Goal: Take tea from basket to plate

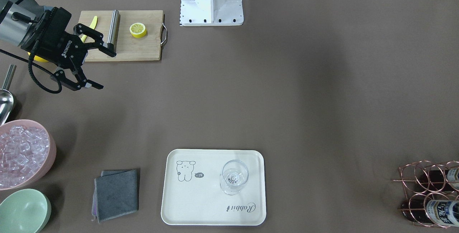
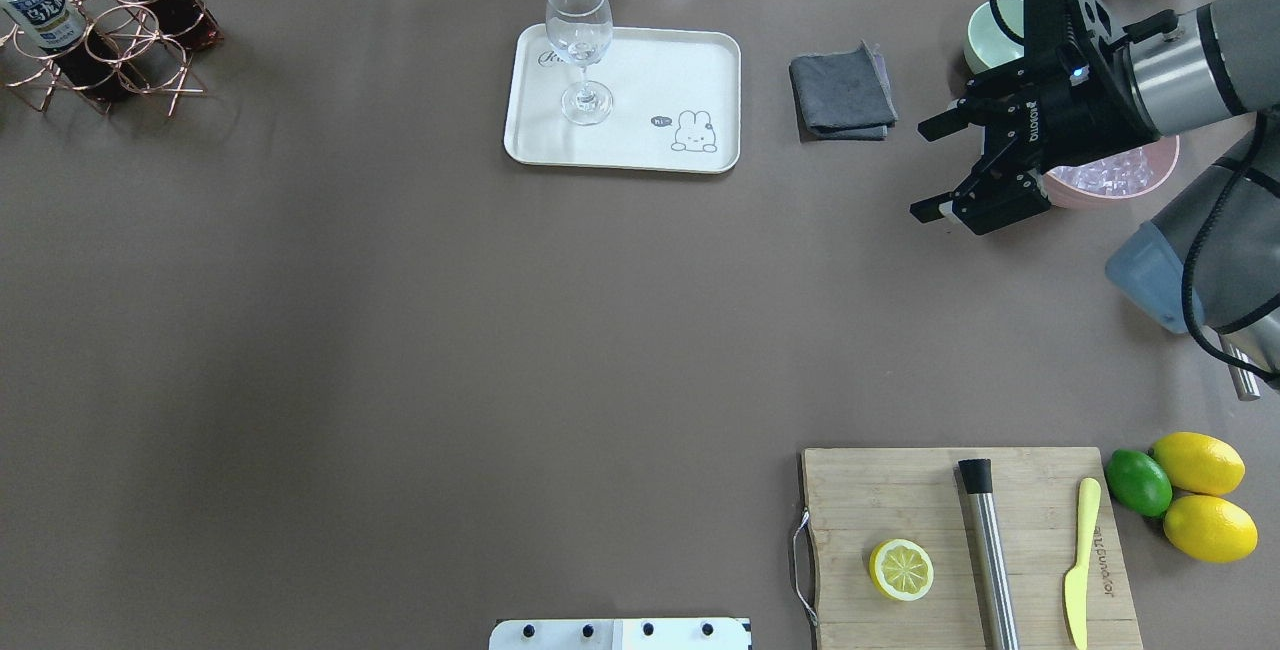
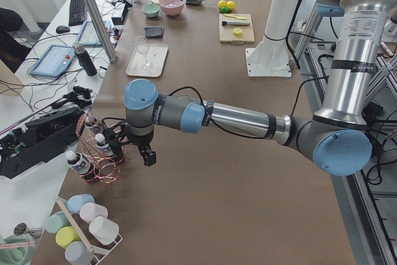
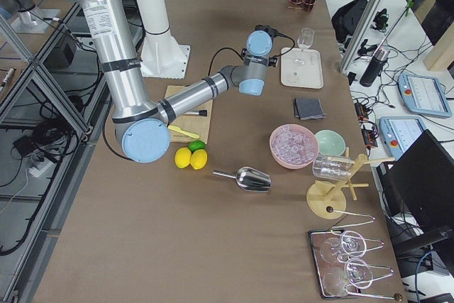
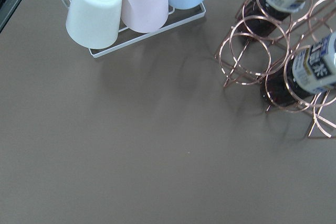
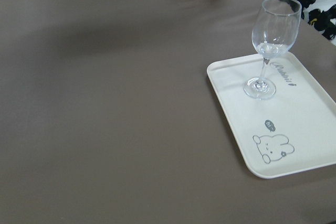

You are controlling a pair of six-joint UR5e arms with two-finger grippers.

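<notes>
Dark tea bottles (image 2: pixel 45 15) sit in the copper wire basket (image 2: pixel 128 42), well apart from the cream plate (image 2: pixel 640 145).

Worktop (image 1: pixel 287 100): matt brown covering, smooth. Basket (image 1: pixel 425 190): glossy copper-toned metal wire. Tea (image 5: pixel 315 69): clear plastic bottle with a pale, paper-like printed label. Plate (image 1: pixel 200 204): smooth cream surface with a soft sheen. Stemmed glass (image 1: pixel 235 177): clear and glossy. Cutting board (image 2: pixel 900 500): pale grained wood. Rod (image 2: pixel 988 550): brushed metal. Folded cloth (image 1: pixel 116 193): grey, matt fabric.
</notes>
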